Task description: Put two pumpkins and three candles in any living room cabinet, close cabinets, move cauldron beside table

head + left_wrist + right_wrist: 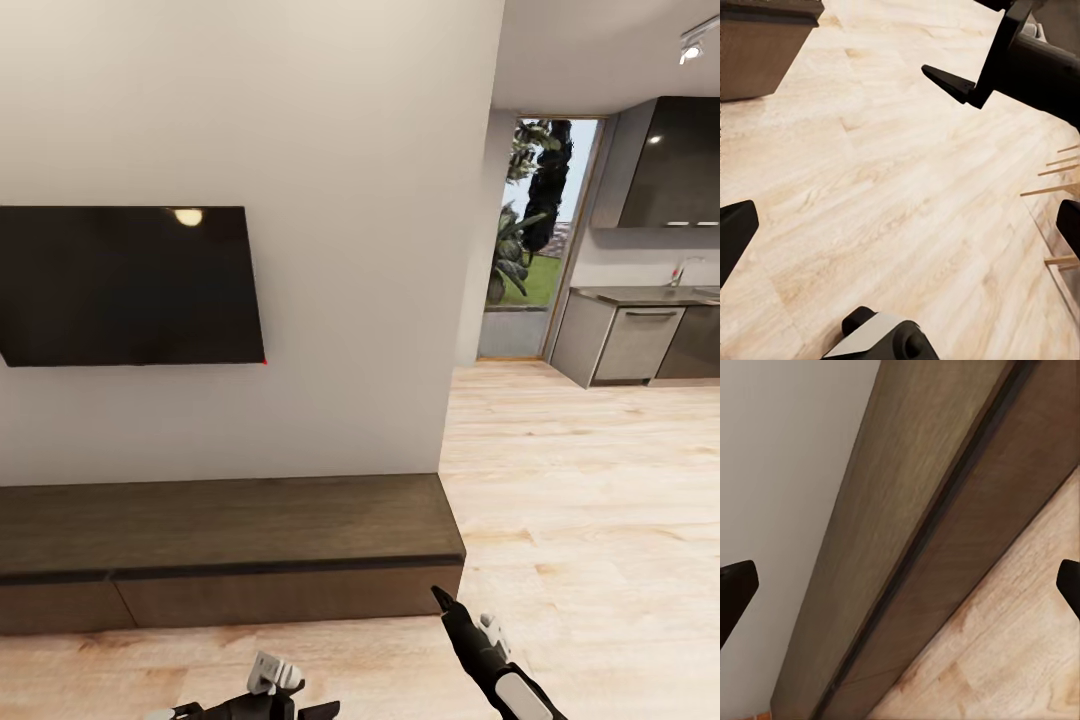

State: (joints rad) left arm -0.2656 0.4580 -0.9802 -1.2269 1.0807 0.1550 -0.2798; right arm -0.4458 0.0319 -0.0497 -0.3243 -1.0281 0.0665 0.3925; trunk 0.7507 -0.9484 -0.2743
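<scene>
From the head view, the robot faces the cabinet (230, 545), which runs along the foot of the white wall (350, 200) from about 9 o'clock to just past centre, under a dark wall-mounted television (130, 285). Its drawer fronts sit flush with no gap showing, so it reads as closed, and its top is bare. No pumpkin, candle or cauldron can be seen here, so the robot is probably approaching or repositioning in front of the unit. The right end effector (445, 600) rises at 5 o'clock, its dark tip near the cabinet's right corner, likely held forward ready for a drawer front. The left end effector (272, 685) sits low at 6 o'clock, tucked close to the body. A kitchen (650, 330) and a glazed door (535, 240) lie at 2 o'clock, well apart from the work.

In the left wrist view, the left end effector's fingers (735, 232) stand wide apart with nothing between them, over pale wood floor (892, 195). The cabinet's end shows at 10 o'clock, and the right arm (1020, 60) crosses at 1 o'clock.

In the right wrist view, the right end effector's fingertips (735, 585) are likewise far apart and empty. They frame the cabinet's top edge and front (975, 540) close ahead, with wall on one side and floor on the other, which suits an arm lined up on the seam below the top
</scene>
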